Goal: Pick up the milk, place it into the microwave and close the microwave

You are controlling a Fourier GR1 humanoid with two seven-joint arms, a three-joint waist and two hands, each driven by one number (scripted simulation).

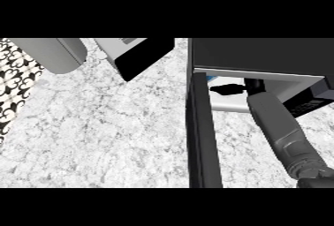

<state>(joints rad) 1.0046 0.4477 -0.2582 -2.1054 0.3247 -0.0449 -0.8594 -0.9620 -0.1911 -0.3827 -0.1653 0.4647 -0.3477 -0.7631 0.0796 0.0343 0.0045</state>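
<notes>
The microwave [261, 55] stands at the upper right, dark on top, with its white cavity [287, 86] open toward me. Its door [203, 141] is swung out and shows edge-on as a tall dark slab down the middle. My right forearm [280, 128] reaches up into the cavity, and the black right hand [229, 89] is inside, just behind the door. A small blue and white patch [210, 78] above the hand may be the milk; most of it is hidden. My left hand shows nowhere.
A grey rounded object [55, 53] sits at the upper left on the marbled counter [111, 132]. Beside it stands a white and black appliance [137, 55]. A patterned tile strip [13, 84] runs along the left edge.
</notes>
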